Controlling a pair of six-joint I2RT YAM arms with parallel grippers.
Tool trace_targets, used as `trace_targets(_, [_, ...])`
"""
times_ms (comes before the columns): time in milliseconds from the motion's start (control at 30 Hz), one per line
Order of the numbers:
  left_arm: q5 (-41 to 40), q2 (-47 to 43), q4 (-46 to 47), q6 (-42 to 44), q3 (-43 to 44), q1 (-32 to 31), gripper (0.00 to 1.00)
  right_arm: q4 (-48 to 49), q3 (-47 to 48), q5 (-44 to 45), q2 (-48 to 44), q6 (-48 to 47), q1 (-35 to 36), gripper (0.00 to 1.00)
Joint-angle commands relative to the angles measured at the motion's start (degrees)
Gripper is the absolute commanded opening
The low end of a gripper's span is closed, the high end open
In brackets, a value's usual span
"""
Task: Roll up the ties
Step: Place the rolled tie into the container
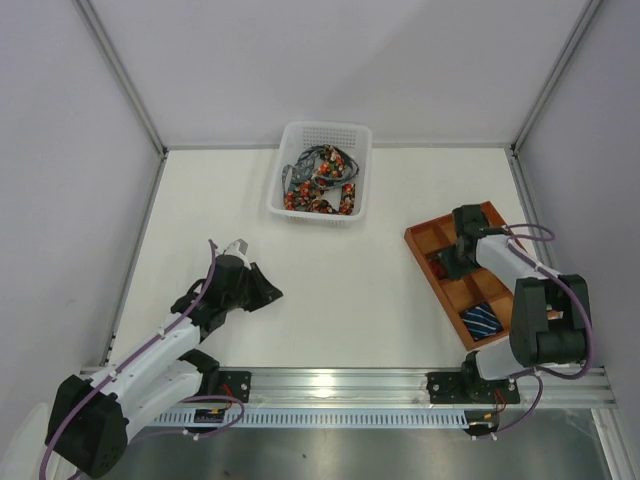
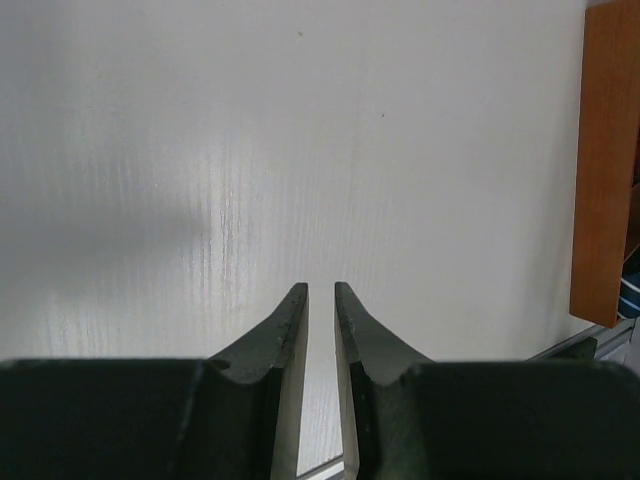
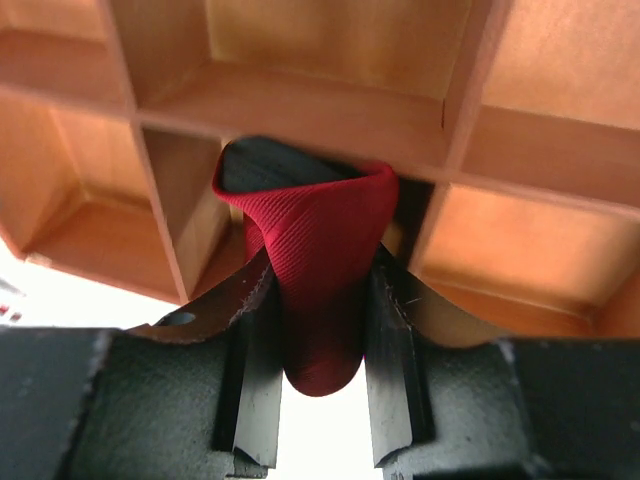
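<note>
A rolled deep red tie is pinched between the fingers of my right gripper, which is shut on it just above a middle compartment of the orange-brown tray. From above, that gripper hangs over the tray. A rolled navy striped tie lies in a near compartment. Several dark floral ties are heaped in the white basket. My left gripper hovers over bare table; its jaws stand narrowly apart with nothing between them.
The tray's side wall shows at the right edge of the left wrist view. White walls enclose the table on three sides. An aluminium rail runs along the near edge by the arm bases.
</note>
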Motion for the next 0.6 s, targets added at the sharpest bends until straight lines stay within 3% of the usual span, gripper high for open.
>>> trace_targets(0, [0.9,-1.0,0.6,1.2,1.6,0.4,0.22,-4.0,2.3,2.4,4.2,1.8,-0.1,0.00])
trace_targets(367, [0.3,-2.1,0.0,0.4,1.6,0.4,0.23,-8.8,10.5,5.7,15.5,0.5,1.4,0.00])
trace_targets(467, [0.5,-2.0,0.0,0.2,1.6,0.4,0.22,-10.4,12.0,6.2,17.5,0.1,1.7,0.07])
trace_targets(500, [0.5,-2.1,0.0,0.2,1.6,0.4,0.22,-10.6,12.2,6.3,17.6,0.2,2.0,0.19])
trace_targets(567, [0.4,-2.5,-0.3,0.2,1.6,0.4,0.22,-10.9,12.3,6.7,17.3,0.1,2.2,0.26])
